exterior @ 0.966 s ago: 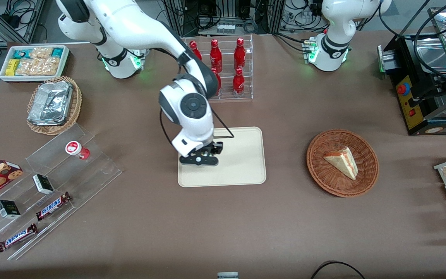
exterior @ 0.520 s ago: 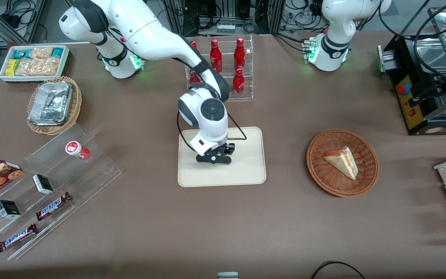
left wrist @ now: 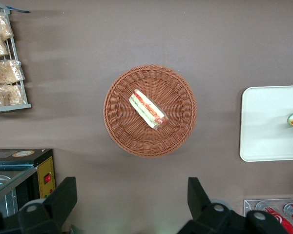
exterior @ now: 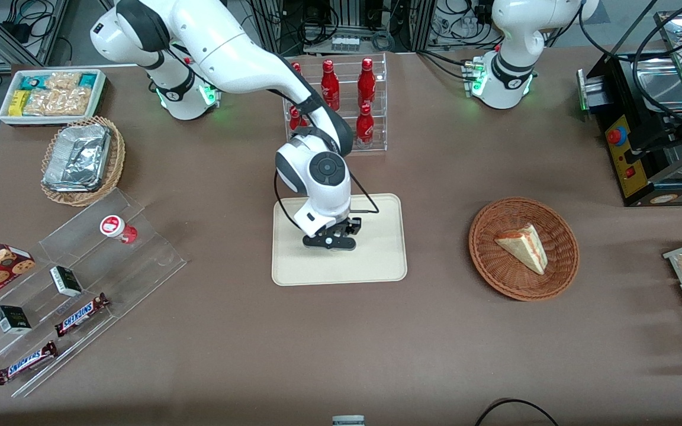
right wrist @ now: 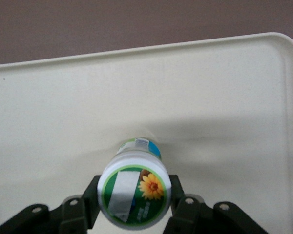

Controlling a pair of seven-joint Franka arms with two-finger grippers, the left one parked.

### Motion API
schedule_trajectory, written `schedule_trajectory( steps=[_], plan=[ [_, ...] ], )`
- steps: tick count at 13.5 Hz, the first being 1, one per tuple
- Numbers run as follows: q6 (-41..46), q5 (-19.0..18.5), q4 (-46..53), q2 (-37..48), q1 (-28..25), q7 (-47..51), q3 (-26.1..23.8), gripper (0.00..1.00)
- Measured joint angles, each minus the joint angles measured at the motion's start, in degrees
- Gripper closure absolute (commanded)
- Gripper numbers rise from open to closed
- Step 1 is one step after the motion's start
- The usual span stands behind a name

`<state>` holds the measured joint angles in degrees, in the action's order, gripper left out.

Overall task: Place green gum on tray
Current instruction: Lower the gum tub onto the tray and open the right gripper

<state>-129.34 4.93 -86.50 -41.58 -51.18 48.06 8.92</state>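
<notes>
One tray (exterior: 376,260) lies flat on the brown surface (exterior: 341,331), and everything else is placed here relative to it. The tool (exterior: 330,241) hangs over the middle of the tray, and its two fingers (right wrist: 183,202) are clamped on the sides of one green gum (right wrist: 134,192), just below the lid. The canister stands upright over the tray floor, its round lid showing a green rim, a white patch and a yellow-orange flower; whether its base touches the tray cannot be told. In the left wrist view a small part of the green gum shows over the tray.

Farther from the front camera than the tray stands one clear rack (exterior: 376,145) holding red bottles (exterior: 366,80); five are visible, others may be hidden by the arm. Toward the parked arm's end of the surface, well apart from the tray, sits one round wicker basket (exterior: 563,236) with one wedge of sandwich (exterior: 521,247) in it. Toward the working arm's end lies one clear stepped stand (exterior: 140,248) carrying one red-lidded canister (exterior: 113,226), two Snickers bars (exterior: 80,315) and two small dark boxes (exterior: 66,280). Near that stand a second wicker basket (exterior: 117,160) holds foil trays (exterior: 77,158), and one white box of snack packets (exterior: 99,94) stands farther from the front camera than that basket
</notes>
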Motion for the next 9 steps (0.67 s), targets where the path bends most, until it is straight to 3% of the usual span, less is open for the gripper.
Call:
schedule_trajectory(
  steps=[1, 9],
  plan=[
    [0.0, 0.5, 0.0, 0.0, -0.3, 0.0, 0.0, 0.03],
    [0.1, 1.1, 0.4, 0.5, -0.2, 0.0, 0.7, 0.02]
  ],
)
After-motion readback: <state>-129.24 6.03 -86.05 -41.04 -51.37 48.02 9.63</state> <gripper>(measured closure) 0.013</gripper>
